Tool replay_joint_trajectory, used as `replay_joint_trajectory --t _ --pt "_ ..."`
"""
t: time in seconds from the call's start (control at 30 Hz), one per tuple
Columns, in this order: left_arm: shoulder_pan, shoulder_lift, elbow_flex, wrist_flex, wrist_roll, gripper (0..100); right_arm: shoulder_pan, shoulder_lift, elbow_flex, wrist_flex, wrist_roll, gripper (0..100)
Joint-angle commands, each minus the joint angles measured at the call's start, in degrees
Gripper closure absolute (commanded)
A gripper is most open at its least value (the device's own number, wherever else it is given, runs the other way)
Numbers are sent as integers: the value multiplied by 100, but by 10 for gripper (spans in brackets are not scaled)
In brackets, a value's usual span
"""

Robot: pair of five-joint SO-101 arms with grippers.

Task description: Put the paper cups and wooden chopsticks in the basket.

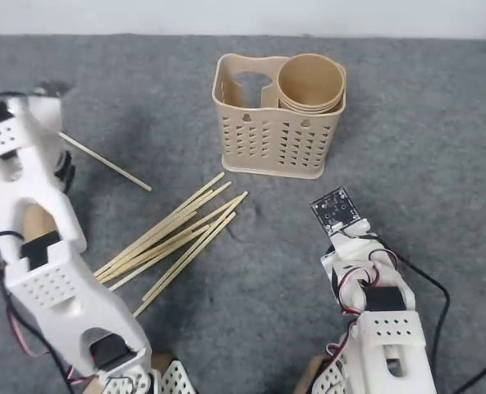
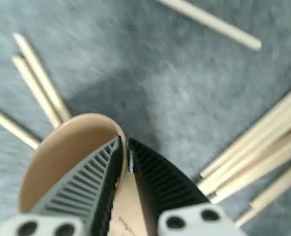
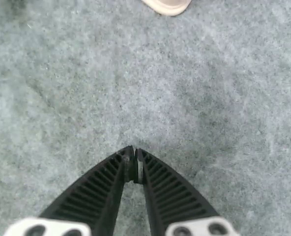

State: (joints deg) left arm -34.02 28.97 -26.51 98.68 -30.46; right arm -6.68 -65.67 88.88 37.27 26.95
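The left hand is clamped on the rim of a paper cup; the right hand is pressed together. The chopsticks lie lower left to upper right, toward the basket.

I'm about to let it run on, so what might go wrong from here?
The left end effector pinches the cup only by its rim wall, so it may slip or crumple. The chopsticks lie loose between that arm and the basket; a low carry might scatter them.
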Motion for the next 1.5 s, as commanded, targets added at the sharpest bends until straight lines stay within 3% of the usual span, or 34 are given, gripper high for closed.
replay_joint_trajectory --t 0.0,0.27,0.53,0.73,1.13,1.47 --pt "-97 -369 -769 202 475 988 22 -136 -18 -136 105 991" --pt "-70 -1389 -1473 193 1495 988 31 -127 -18 -224 105 991" --pt "-114 -2884 -813 -422 1916 989 31 -127 -9 -224 105 991" --pt "88 -4897 1710 -1600 1916 989 31 -127 -9 -215 105 991" --pt "747 -7886 7354 -5565 1890 989 31 -127 -9 -207 105 991" --pt "862 -8105 9279 -6831 800 988 31 -127 -9 -207 105 991"
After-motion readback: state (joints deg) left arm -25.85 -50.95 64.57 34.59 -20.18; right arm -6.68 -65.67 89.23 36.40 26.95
